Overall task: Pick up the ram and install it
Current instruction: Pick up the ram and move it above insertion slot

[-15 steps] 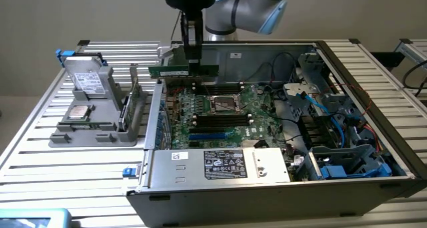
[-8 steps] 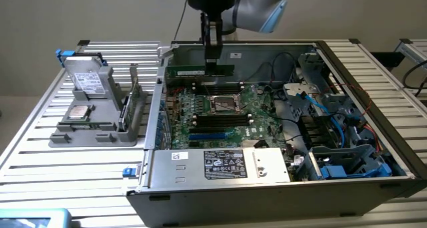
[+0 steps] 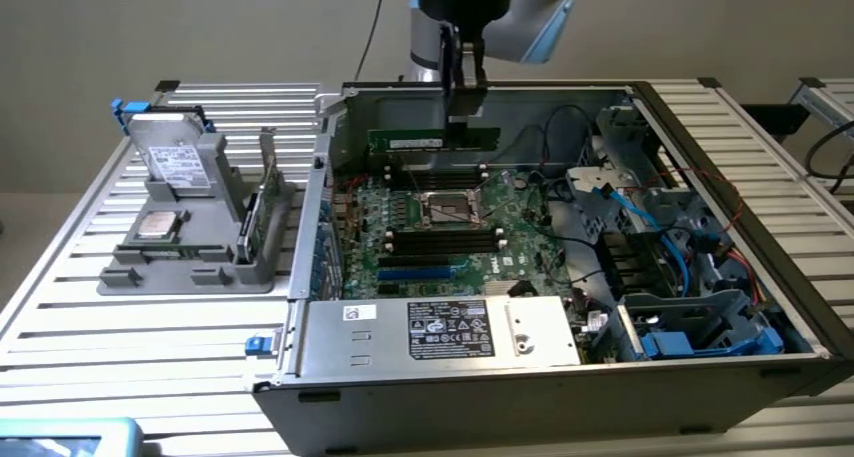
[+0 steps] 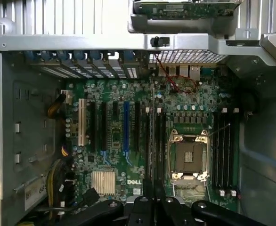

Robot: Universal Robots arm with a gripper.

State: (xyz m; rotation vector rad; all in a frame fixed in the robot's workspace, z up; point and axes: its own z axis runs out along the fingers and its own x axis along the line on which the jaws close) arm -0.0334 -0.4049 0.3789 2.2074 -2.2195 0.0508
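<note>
Above the open computer case (image 3: 534, 402), the gripper (image 3: 463, 123) is closed tight on the ram (image 3: 420, 138). It holds the long green stick by its top edge, upright and level. The stick sits over the front row of black slots (image 3: 434, 163) on the big green board (image 3: 527, 227), in front of the square socket (image 3: 451, 209). I cannot tell if it touches them. Off to the exterior view's left, a grey holder (image 3: 187, 272) on the table (image 3: 134, 347) keeps a silver drive (image 3: 174, 162).

The motherboard (image 3: 461, 239) is green with black slots (image 4: 102, 127) and one blue slot (image 4: 125, 126). Above it, the ram (image 3: 416, 139) seems a darker green, though dimly seen. The tabletop (image 3: 147, 327) around it is ribbed silver.
</note>
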